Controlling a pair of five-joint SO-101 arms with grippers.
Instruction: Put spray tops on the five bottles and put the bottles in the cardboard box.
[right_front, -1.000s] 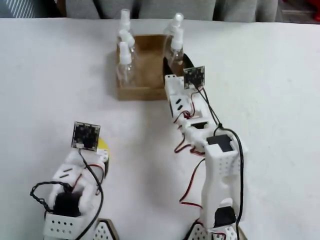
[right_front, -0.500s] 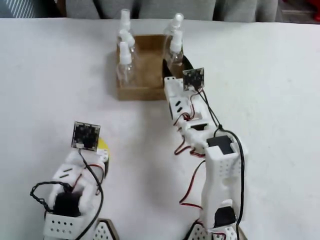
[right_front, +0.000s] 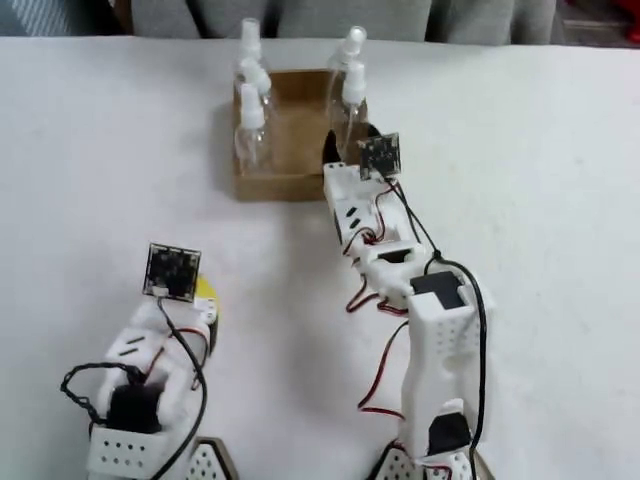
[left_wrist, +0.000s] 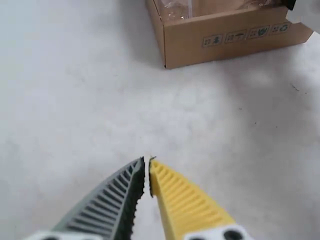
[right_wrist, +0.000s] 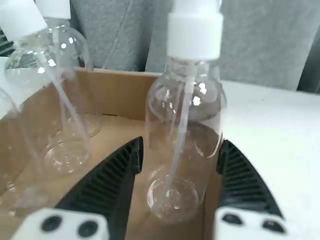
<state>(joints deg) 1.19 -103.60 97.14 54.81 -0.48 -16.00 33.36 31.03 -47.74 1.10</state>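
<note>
The cardboard box (right_front: 285, 186) stands at the far middle of the table and holds several clear bottles with white spray tops. Three stand along its left wall (right_front: 249, 122) and two along its right wall. My right gripper (right_front: 350, 140) is at the box's near right corner, open. Its black jaws stand spread close on either side of the nearest right bottle (right_wrist: 184, 130), which stands upright on the box floor (right_wrist: 115, 135). My left gripper (left_wrist: 147, 162) is shut on nothing and hovers over bare table well short of the box (left_wrist: 225, 35).
White table surface lies all around the box. Grey chair backs (right_front: 350, 15) stand behind the table's far edge. The left arm (right_front: 160, 340) rests low at the near left, and the right arm (right_front: 430, 330) stretches from the near edge towards the box.
My right gripper has shifted slightly left and tilted at the box's near right corner, staying around the bottle. The left arm has not moved.
</note>
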